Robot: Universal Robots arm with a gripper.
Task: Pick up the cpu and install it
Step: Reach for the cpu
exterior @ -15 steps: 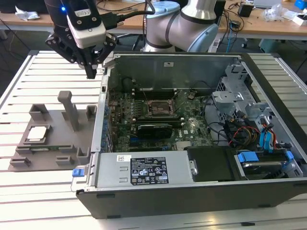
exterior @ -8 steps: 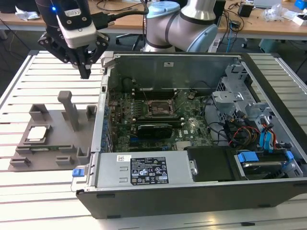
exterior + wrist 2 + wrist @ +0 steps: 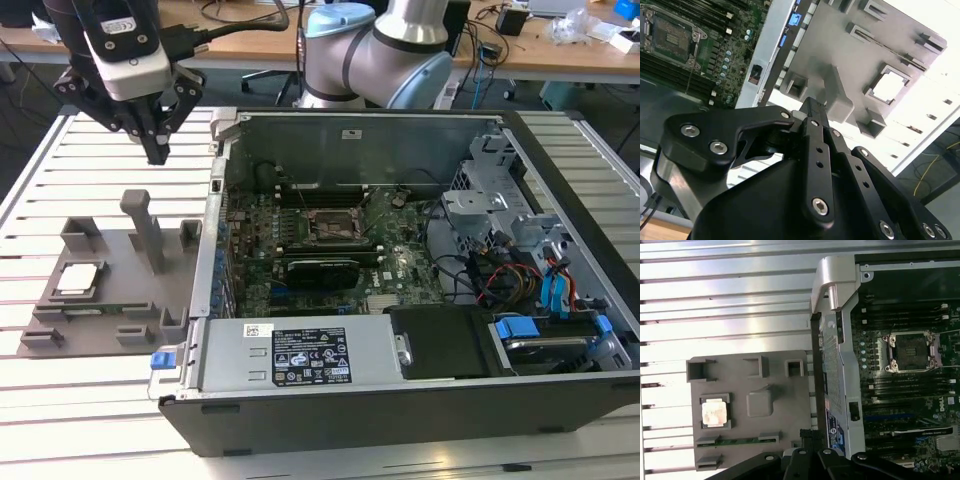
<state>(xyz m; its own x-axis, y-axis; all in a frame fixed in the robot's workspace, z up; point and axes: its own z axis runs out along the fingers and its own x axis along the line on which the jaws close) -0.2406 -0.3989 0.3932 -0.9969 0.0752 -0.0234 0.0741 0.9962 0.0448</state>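
- Now the hand [image 3: 158,152] hangs clenched and empty above the grey fixture plate [image 3: 110,292] on the bench [image 3: 60,400].
- The cpu [image 3: 78,279] lies flat in a plate pocket, toward seven o'clock from the hand in the exterior view, well apart.

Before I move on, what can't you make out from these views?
- Chip: which way it is turned; too small in the exterior view, washed out by glare in the second wrist view.
- Socket: pin condition; too small in every view.
- Board under the power supply: hidden by it in the exterior view.
- Grey tray: part covered by the hand in the second wrist view.
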